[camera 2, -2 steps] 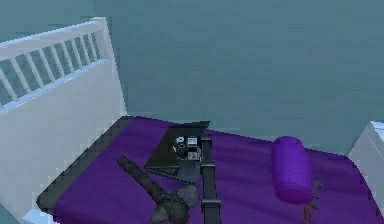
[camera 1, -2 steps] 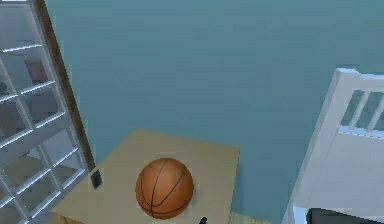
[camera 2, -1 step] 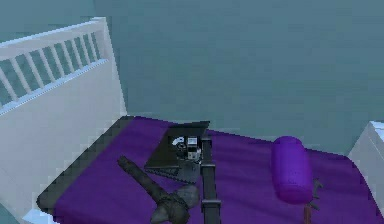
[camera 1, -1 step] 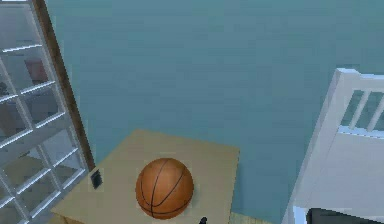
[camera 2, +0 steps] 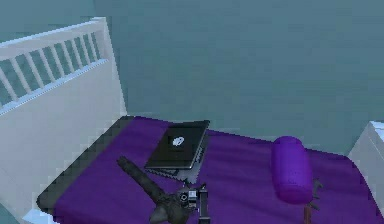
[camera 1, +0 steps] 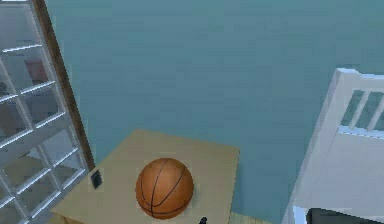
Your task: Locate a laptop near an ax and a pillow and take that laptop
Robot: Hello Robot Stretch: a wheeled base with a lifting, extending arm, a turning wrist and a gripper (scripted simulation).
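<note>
A dark laptop lies closed on the purple bed cover, close to the white headboard. Just in front of it a long dark ax-like thing lies slantwise on the cover. A purple roll-shaped pillow rests to the right. The arm rises from the arm side view's bottom edge, and the gripper sits low over the cover between ax and laptop. With the bed behind it, I cannot tell whether it holds anything.
In the forward view a basketball and a small dark flat device sit on a wooden table against a teal wall. A paned window is at the left, and the white bed end at the right.
</note>
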